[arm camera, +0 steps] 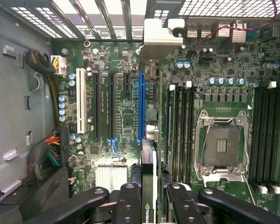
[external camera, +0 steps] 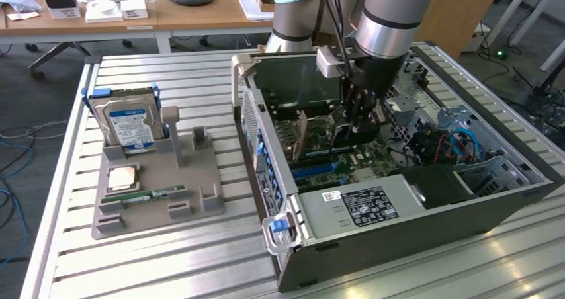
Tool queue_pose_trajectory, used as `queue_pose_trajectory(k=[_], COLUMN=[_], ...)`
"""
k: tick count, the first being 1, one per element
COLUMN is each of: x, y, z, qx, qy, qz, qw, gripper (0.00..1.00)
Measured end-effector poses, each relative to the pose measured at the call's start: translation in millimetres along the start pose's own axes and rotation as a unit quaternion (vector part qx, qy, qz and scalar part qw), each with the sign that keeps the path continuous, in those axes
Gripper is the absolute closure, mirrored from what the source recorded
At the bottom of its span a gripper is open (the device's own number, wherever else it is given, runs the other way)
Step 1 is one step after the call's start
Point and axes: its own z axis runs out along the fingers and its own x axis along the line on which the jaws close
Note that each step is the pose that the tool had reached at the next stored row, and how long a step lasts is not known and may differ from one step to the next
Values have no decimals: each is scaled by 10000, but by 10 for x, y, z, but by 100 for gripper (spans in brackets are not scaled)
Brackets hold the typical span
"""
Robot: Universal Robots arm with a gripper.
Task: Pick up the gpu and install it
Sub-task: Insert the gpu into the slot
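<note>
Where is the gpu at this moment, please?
In the wrist view, the gpu is held edge-on in the jaws of the gripper, inside the computer case, above the motherboard and close to its blue slot.

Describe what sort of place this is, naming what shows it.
Probably a robotics lab or workshop: a robot arm reaches into an open computer case on a slatted metal bench, a hard drive waits in a grey fixture, and cluttered desks stand behind.

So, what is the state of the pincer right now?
The pincer: closed, holding the flat green circuit-board card with black cooler, seen edge-on.
</note>
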Motion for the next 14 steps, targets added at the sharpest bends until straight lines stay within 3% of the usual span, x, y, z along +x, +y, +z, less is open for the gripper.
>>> queue_pose_trajectory(k=[14], x=[9], y=[54], z=[93], qx=[0], qy=[1], qz=[-1], qw=[10000], gripper=[74])
